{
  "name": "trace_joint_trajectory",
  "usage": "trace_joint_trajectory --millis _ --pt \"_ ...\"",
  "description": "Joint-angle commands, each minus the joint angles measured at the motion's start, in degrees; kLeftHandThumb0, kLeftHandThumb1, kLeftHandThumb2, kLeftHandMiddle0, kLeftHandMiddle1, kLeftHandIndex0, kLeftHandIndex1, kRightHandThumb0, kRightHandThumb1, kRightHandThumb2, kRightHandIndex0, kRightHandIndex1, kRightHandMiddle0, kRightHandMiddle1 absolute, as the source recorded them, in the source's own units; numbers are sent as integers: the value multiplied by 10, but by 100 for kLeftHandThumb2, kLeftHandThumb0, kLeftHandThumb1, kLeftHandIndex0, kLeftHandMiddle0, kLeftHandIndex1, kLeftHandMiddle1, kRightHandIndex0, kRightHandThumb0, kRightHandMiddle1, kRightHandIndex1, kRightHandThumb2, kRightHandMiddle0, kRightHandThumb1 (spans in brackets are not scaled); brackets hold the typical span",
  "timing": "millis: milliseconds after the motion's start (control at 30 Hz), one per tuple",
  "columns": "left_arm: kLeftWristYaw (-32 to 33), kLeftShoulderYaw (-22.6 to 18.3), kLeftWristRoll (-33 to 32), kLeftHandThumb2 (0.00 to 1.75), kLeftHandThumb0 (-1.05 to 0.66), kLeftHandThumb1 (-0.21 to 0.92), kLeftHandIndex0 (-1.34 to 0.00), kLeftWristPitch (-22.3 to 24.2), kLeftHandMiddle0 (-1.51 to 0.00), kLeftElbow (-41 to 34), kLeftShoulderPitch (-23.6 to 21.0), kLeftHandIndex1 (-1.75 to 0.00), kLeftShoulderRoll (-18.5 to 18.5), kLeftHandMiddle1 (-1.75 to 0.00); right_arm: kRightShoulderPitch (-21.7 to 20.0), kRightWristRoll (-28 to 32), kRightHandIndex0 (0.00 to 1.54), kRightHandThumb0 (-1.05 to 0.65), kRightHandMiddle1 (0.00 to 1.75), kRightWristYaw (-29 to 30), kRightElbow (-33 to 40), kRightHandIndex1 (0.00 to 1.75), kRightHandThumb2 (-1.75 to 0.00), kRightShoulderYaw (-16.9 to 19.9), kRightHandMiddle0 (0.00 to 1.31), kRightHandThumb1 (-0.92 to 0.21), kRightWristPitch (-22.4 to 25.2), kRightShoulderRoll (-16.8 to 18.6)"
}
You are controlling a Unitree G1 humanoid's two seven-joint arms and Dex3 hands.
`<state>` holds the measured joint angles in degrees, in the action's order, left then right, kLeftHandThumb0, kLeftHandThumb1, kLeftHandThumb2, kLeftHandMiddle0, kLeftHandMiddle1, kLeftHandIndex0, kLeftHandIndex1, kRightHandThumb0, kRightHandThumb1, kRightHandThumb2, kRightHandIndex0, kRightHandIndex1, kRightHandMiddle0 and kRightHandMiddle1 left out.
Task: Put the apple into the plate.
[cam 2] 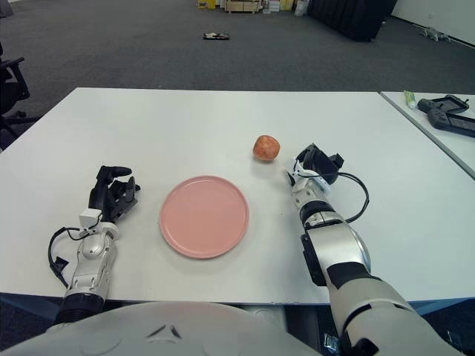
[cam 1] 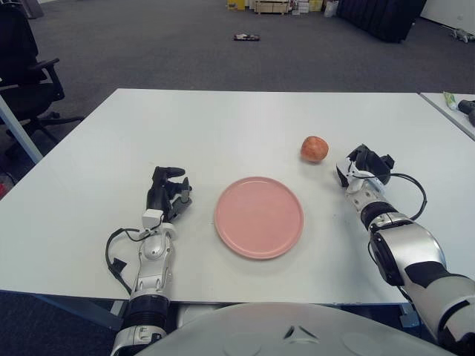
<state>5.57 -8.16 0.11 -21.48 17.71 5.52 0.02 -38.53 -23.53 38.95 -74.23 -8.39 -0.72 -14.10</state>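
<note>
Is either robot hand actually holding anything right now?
No. The round red apple sits free on the white table, just beside the right robot hand. The left robot hand, left of the pink plate, holds nothing.

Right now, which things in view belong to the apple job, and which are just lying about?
Job:
apple
pink plate
right robot hand, beside the apple
left robot hand, left of the plate

Lying about:
office chair
side table, with a green tube and dark device

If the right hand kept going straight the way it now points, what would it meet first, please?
Probably the apple. The right hand points up and to the left across the table, and the apple lies just beyond it in that direction, though the hand's exact heading is hard to judge.
</note>
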Motion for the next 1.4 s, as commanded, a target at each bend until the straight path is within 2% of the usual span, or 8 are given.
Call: trace_joint_trajectory --millis 0,433,500,567,700,933,1133,1367 --pt "-1 -3 -5 74 -37 77 -28 8 -49 7 3 -175 2 -161 4 9 86 0 175 0 3 165 -161 5 58 -4 -13 3" --pt "1 -1 -2 73 -37 78 -28 3 -49 11 1 -175 3 -160 7 -1 80 -1 175 -4 11 172 -158 -11 53 -10 -79 7" --pt "3 -1 0 73 -37 78 -28 3 -50 10 1 -175 2 -160 5 1 72 -1 175 -14 11 166 -142 -12 46 -22 -95 9" --pt "4 0 1 73 -37 78 -28 3 -50 10 1 -175 2 -160 1 3 54 -1 175 -31 9 160 -108 -12 34 -47 -108 10" --pt "4 0 3 73 -37 78 -28 2 -50 11 1 -175 1 -159 -3 5 11 -47 132 -57 6 131 -95 -12 7 -50 -121 8" --pt "6 0 4 73 -37 78 -28 2 -51 13 1 -175 0 -158 -25 11 1 -75 45 -96 36 20 -77 -11 0 -57 -119 18" --pt "6 0 4 74 -37 77 -28 4 -53 15 -1 -175 0 -157 -25 2 0 -86 8 -104 38 2 -65 -21 0 -60 -130 15" --pt "6 0 4 75 -37 76 -29 0 -53 16 -2 -175 -1 -160 -34 -8 0 -92 1 -120 35 0 -53 -37 0 -59 -127 19"
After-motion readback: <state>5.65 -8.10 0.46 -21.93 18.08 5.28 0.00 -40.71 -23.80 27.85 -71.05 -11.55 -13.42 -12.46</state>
